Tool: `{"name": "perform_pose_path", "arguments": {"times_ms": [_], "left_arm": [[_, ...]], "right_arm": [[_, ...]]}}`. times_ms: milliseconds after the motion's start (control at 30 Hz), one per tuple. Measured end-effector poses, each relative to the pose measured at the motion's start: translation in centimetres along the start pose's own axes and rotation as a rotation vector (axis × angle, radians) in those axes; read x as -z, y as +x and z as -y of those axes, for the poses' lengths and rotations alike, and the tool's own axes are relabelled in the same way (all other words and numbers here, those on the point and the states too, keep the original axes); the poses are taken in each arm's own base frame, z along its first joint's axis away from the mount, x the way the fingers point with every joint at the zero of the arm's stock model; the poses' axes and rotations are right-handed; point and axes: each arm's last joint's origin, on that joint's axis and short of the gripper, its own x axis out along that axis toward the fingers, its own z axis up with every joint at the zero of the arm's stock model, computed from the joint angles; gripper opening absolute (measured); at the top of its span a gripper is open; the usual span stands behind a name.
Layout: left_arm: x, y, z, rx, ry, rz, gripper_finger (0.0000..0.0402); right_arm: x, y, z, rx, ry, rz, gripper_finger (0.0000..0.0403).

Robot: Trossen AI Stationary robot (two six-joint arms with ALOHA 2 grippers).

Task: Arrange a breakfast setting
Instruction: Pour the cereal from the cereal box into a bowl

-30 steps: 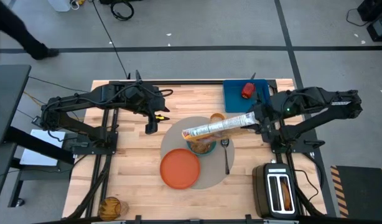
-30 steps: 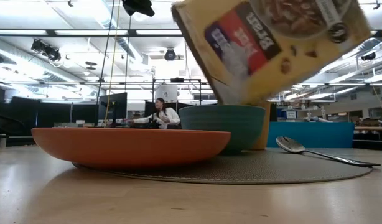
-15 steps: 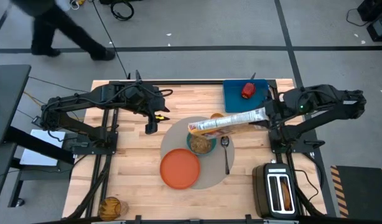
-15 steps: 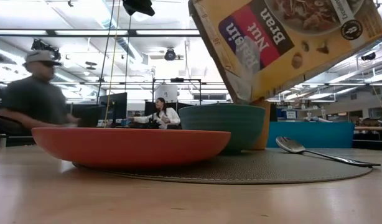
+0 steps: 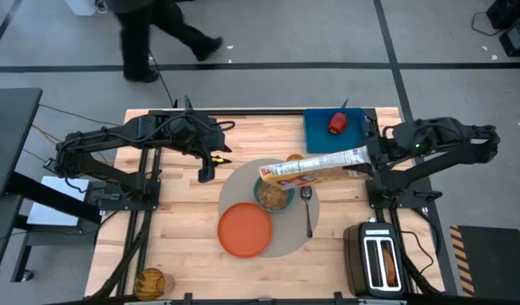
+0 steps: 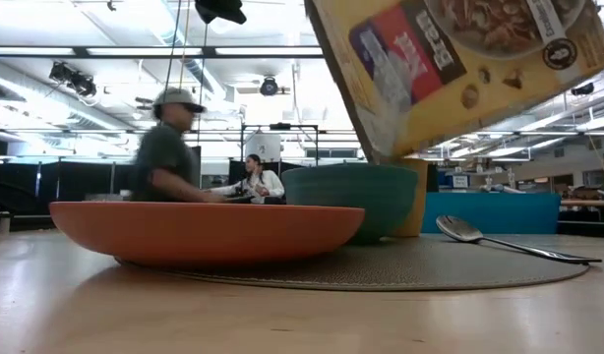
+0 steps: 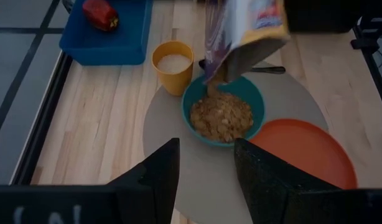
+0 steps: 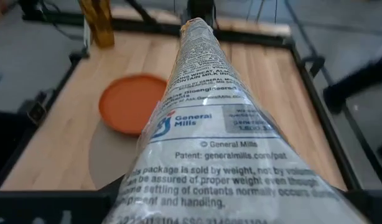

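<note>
Since a second ago the cereal bag (image 5: pixel 315 167) has drawn back toward the right arm and tipped flatter, so its mouth now hangs over the bowl (image 5: pixel 273 196) rather than past it; a person beyond the bench (image 5: pixel 175 212) has walked on.

The right pincer (image 5: pixel 367 156) is clenched on the bag's tail end. The bag's long axis runs from that pincer across toward the bowl, mouth just above the bowl's near rim, and the left wrist view shows cereal heaped inside.

The bowl sits on the mat (image 5: pixel 243 182), touching the plate (image 5: pixel 244 229), with the cup (image 7: pixel 173 64) just beside it and the spoon (image 5: pixel 307 207) on the mat's right. The apple (image 5: pixel 337 124) lies on the blue board (image 5: pixel 323 135).

The left pincer (image 5: pixel 205 171) hovers released over bare bench, just off the mat's back-left edge. The right arm is nearer and probably only needs to lift the mouth.
</note>
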Motion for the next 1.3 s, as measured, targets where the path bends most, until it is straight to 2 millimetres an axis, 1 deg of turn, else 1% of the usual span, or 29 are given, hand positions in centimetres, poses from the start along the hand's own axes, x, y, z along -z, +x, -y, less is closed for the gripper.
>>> {"name": "perform_pose_path", "arguments": {"times_ms": [233, 333, 467, 700, 800, 933, 1000, 1100, 1200, 1300], "left_arm": [[-0.3, -0.2, 0.0, -0.005, 0.028, 0.041, 0.016], [-0.3, -0.9, 0.0, -0.007, 0.037, 0.058, 0.016], [-0.4, -2.9, 0.0, -0.019, 0.077, 0.143, 0.016], [-0.6, -6.3, 0.3, -0.004, 0.098, 0.304, 0.016], [-0.5, -7.0, 0.5, 0.003, 0.097, 0.326, 0.016], [-0.5, -7.4, 0.7, 0.01, 0.103, 0.348, 0.016], [-0.4, -7.0, 0.7, 0.012, 0.103, 0.339, 0.016], [0.8, -4.8, 0.8, 0.014, 0.1, 0.321, 0.016], [2.8, -2.1, 0.6, 0.006, 0.069, 0.333, 0.016], [4.8, 0.3, 0.5, -0.009, 0.038, 0.39, 0.016]], "right_arm": [[0.2, -1.6, 0.2, -0.019, -0.03, 0.083, 0.0171], [1.1, -2.0, 0.2, -0.018, -0.022, 0.114, 0.0171], [3.2, -1.7, 0.1, -0.023, 0.011, 0.14, 0.0171], [7.5, -1.0, 0.0, -0.031, 0.047, 0.247, 0.0171], [9.1, -1.1, -0.1, -0.043, 0.055, 0.324, 0.0171], [11.1, -1.3, -0.1, -0.049, 0.066, 0.421, 0.0171], [12.0, -1.4, -0.1, -0.054, 0.072, 0.459, 0.0171], [13.2, -1.5, -0.2, -0.086, 0.07, 0.499, 0.0171], [13.2, -1.4, -0.3, -0.114, 0.056, 0.496, 0.0171], [12.8, -1.4, -0.3, -0.11, 0.037, 0.553, 0.0171]]}}
